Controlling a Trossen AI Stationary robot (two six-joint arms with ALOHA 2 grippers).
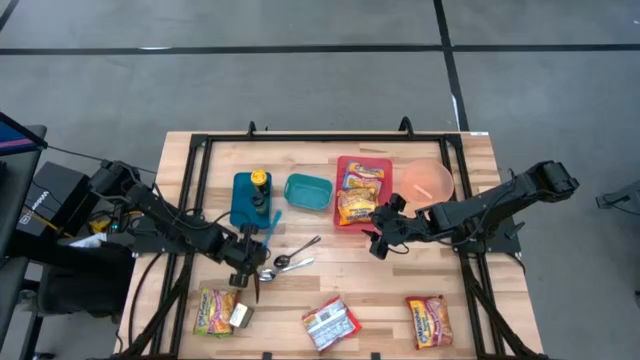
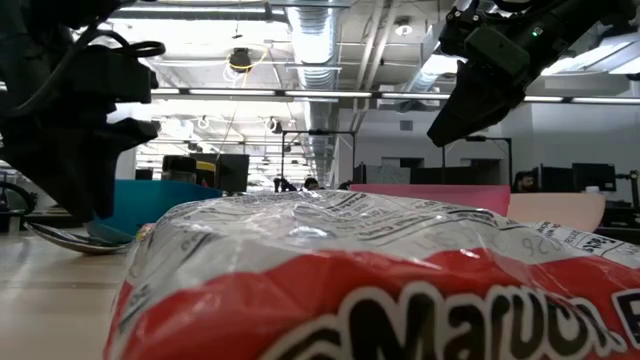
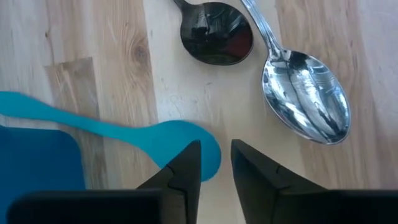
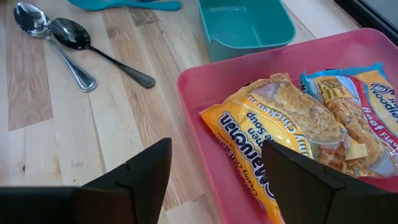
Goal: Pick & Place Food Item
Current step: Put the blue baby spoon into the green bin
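Two noodle packs (image 1: 360, 195) already lie in the red tray (image 1: 344, 165); three packs (image 1: 330, 322) wait along the table's (image 1: 480, 160) near edge. The right gripper (image 1: 380, 235) hangs wide open and empty by the tray. The left gripper (image 1: 252, 278), fingers slightly apart, holds nothing above the spoons (image 1: 290, 262).

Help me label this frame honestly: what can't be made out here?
- Low view: ramen packet up close hides most of the table.
- Left wrist view: blue spoon bowl partly hidden behind left gripper.
- Right wrist view: red tray cut off by the edge.
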